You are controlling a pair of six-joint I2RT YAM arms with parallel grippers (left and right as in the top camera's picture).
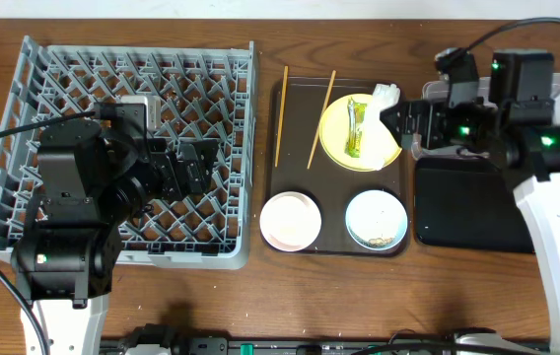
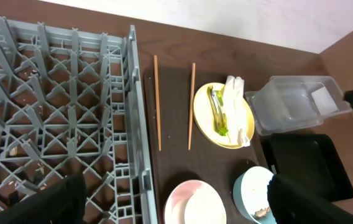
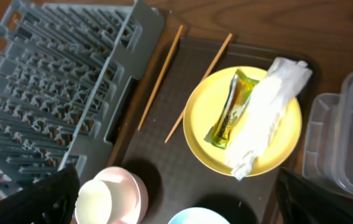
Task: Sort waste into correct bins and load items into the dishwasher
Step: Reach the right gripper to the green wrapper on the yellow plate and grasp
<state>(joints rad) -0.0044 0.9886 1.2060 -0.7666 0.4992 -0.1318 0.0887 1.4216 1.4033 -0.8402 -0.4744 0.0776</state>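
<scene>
Over the dish rack [image 1: 53,118]: the left gripper [image 1: 193,168] is hanging above the grey lattice of pegs, its fingers [image 2: 49,205] standing wide apart, released and carrying nothing.
right gripper [image 1: 405,118]: is hovering near the right rim of the yellow plate [image 1: 337,143], between the plate and the clear tub [image 2: 288,102]; its fingers [image 3: 329,202] are wide open and starting to close, gripping nothing.
dark brown tray [image 1: 334,192]: is lying on the table [image 1: 359,296] just beside the rack's right wall, carrying the plate, both bowls and the chopsticks [image 1: 280,116].
yellow plate: is sitting at the brown tray's back right.
snack wrapper [image 3: 231,112]: is lying flat across the middle of the plate, green and yellow.
napkin [image 3: 265,115]: is lying crumpled on the plate, touching the wrapper's right side, one end reaching over the rim toward the tub.
chopsticks: are lying apart from each other at the brown tray's back left, left of the plate; one is running along the edge next to the rack, the other is slanting toward the plate.
white bowl [image 1: 291,219]: is sitting upright at the brown tray's front left.
light blue bowl [image 1: 377,218]: is sitting at the front right, near the white bowl, holding beige crumbs [image 1: 379,237].
clear tub: is sitting right of the brown tray at the back, partly hidden under the right arm in the overhead view.
black tray [image 1: 467,212]: is lying just in front of the tub, beside the brown tray's right edge.
</scene>
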